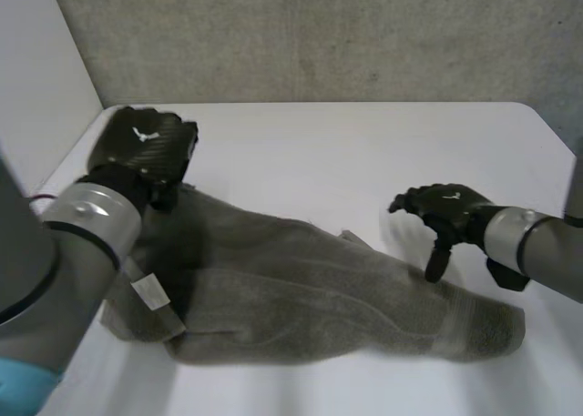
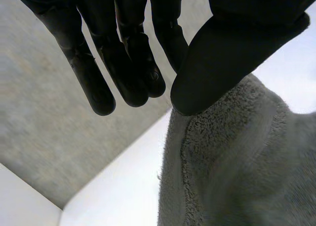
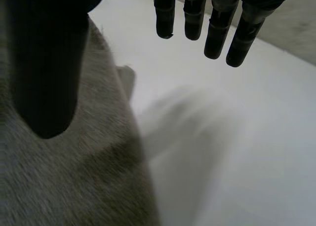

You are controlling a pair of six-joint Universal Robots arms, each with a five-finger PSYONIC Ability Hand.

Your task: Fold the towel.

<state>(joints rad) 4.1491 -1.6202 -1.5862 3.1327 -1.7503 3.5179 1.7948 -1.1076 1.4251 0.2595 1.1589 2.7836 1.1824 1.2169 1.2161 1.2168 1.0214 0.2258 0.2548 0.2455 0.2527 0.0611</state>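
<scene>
The left hand pinches up an edge of the cloth, and fingers of the right hand [image 1: 451, 207] hang loose and apart, gripping nothing, above the rumpled grey towel [image 1: 301, 298] by the table's [image 1: 319, 152] near edge; soft, limp and light, it likely wants pinching at corners.

White table [image 1: 346, 152] backed by a grey wall [image 1: 319, 34] (mottled), with a white side panel [image 1: 36, 70].

**No legible writing**

No word, number or brand could be read anywhere; a small white mark [image 1: 140, 135] stood on the back of the black left hand [image 1: 150, 157], and a similar white mark [image 1: 453, 196] on the back of the black right hand [image 1: 444, 212]; both were too small to make out; a whitish strip [image 1: 151, 294] on the grey towel bore nothing readable.
</scene>
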